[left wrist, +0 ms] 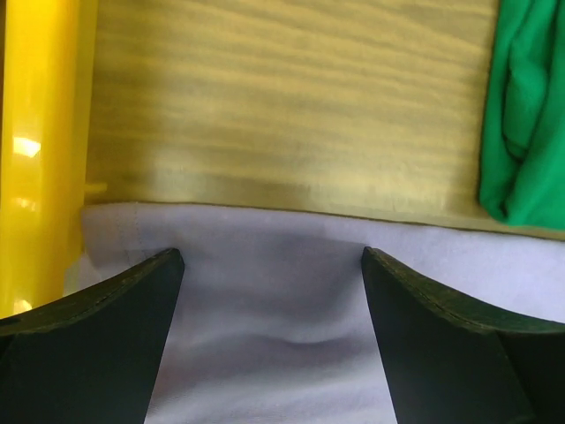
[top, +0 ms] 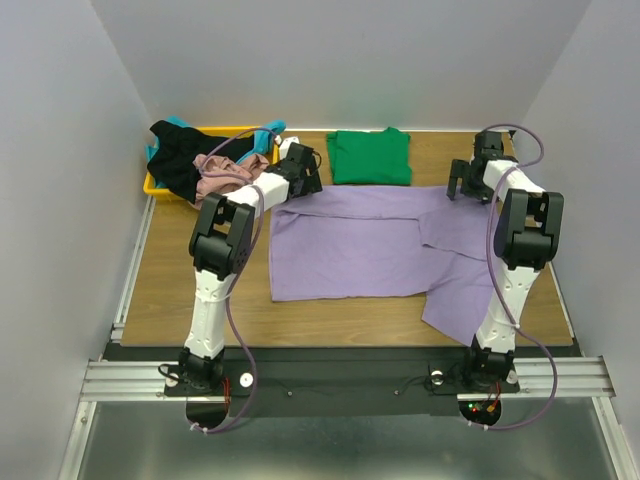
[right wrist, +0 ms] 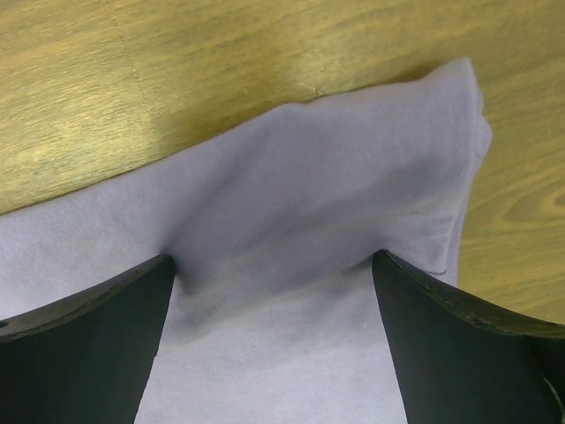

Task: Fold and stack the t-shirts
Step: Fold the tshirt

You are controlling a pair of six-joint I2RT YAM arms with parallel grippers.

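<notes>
The lavender purple t-shirt (top: 370, 245) lies spread on the wooden table, its right part folded over and hanging toward the front right. My left gripper (top: 306, 180) is open, fingers pressed down on the shirt's far left corner (left wrist: 274, 291). My right gripper (top: 465, 187) is open, fingers down on the shirt's far right corner (right wrist: 335, 221), cloth bunched between them. A folded green t-shirt (top: 370, 157) lies at the far edge and shows in the left wrist view (left wrist: 525, 115). The black (top: 180, 160), dusty pink (top: 225, 172) and teal (top: 265, 132) shirts are heaped in the tray.
The yellow plastic tray (top: 152, 186) stands at the far left corner, its wall just left of my left gripper (left wrist: 35, 150). Grey walls close in the table on three sides. Bare wood (top: 180, 290) lies left of the purple shirt.
</notes>
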